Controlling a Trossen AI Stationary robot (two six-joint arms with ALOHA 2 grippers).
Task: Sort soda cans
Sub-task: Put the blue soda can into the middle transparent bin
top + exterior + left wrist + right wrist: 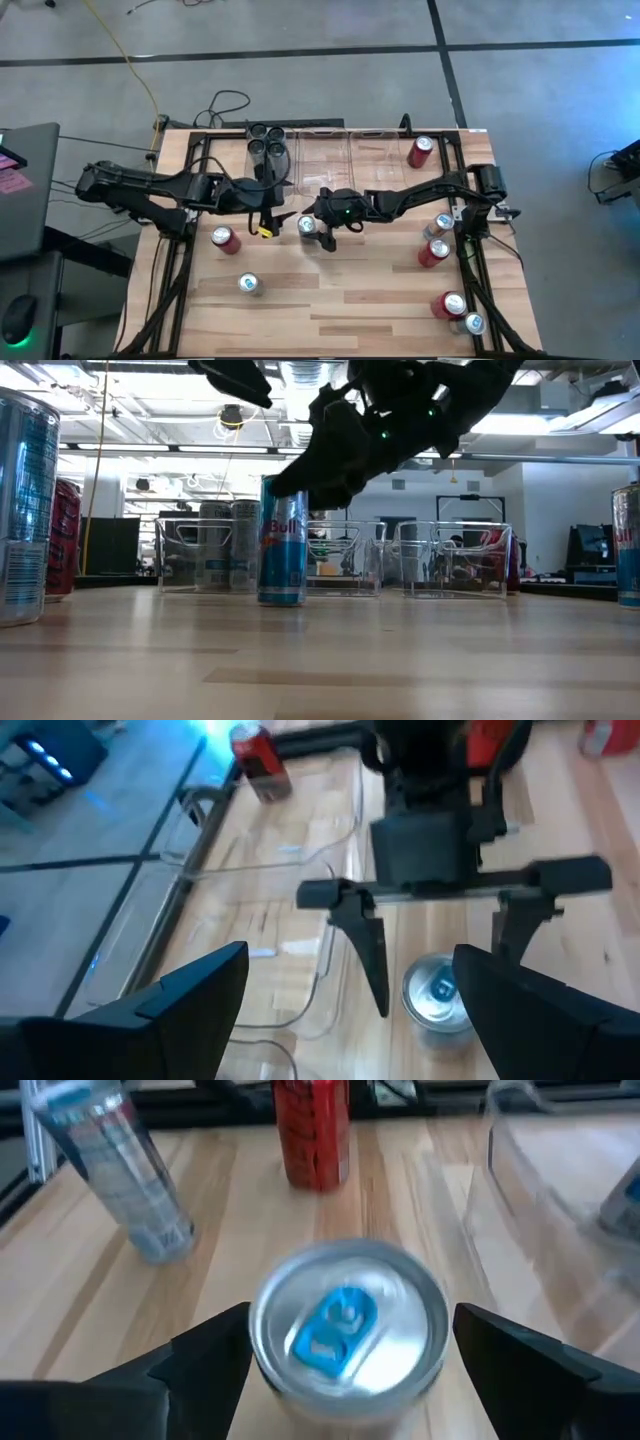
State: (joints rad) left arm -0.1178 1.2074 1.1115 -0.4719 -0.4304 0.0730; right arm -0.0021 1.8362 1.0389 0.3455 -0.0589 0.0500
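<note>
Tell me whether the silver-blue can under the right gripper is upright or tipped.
Upright. The silver-blue can stands on its base on the table; the right gripper, open, straddles its round top without touching.

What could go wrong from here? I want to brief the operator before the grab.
1. The right gripper is open around the silver-blue can; an off-centre close could tip it.
2. The left gripper hangs open close beside that can, so the arms could collide.
3. The clear bins stand just behind; a low carry might clip a wall.
</note>
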